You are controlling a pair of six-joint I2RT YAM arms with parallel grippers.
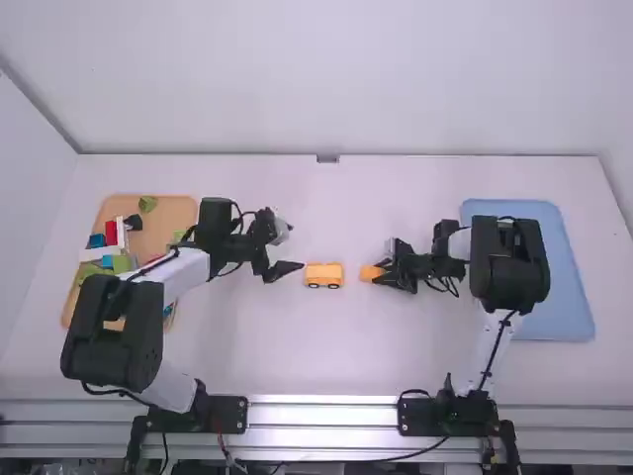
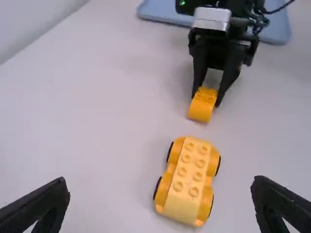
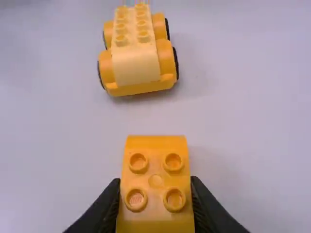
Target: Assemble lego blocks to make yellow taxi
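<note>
White tabletop (image 1: 316, 376), plain pale walls behind. At its left side: one tan tray (image 1: 178, 212) of mixed coloured blocks (image 1: 111, 234). At its right side: one light-blue plastic tray (image 1: 578, 297), partly under the right arm.

Item: yellow-orange toy car base with black-rimmed wheels (image 2: 166, 194), upright on the table between the grippers; a paler yellow studded brick (image 3: 136, 67) lies seated lengthwise along its top.

Item: small yellow-orange block, curved at one end, four round studs up (image 3: 155, 165), clasped between the fingers of the right gripper (image 3: 155, 180), near the base but apart from it.

Item: left gripper (image 2: 161, 181), released, fingers wide apart and empty, close to the base.

Status, by judgement: lower body assembled; held block unattached, probably next to be pressed onto the studs. Whether further pieces remain cannot be told.
</note>
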